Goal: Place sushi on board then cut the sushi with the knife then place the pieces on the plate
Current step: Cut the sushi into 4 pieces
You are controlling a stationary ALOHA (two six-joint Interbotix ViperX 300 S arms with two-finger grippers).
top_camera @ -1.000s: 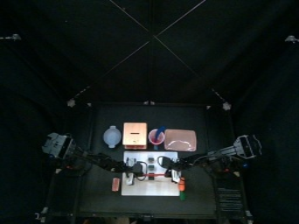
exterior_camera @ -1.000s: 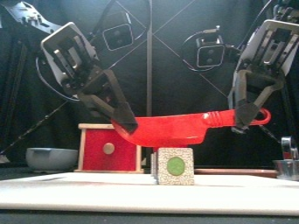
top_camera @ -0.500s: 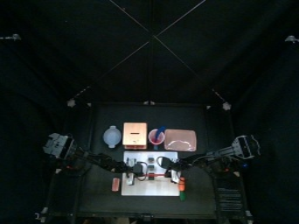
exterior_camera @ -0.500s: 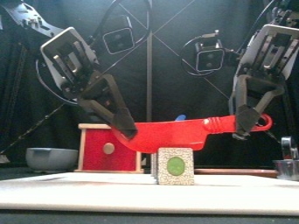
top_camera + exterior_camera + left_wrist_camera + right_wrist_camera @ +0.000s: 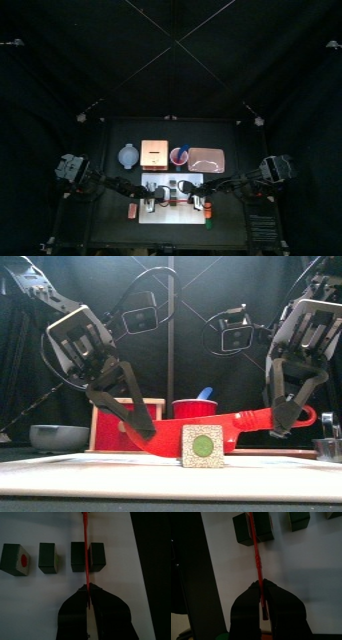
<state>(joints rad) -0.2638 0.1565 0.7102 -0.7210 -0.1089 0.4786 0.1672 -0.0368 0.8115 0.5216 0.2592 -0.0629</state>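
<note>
Black curtains (image 5: 171, 60) behind, the left gripper (image 5: 87, 586) and right gripper (image 5: 261, 581) each pinch an end of the knife (image 5: 254, 419) across the sushi (image 5: 47, 558); uneven pressure could topple it.

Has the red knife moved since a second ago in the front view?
Yes. The red knife has dropped: it sat above the sushi piece, and now its blade is down behind the piece, uncovering the red cup behind.
</note>
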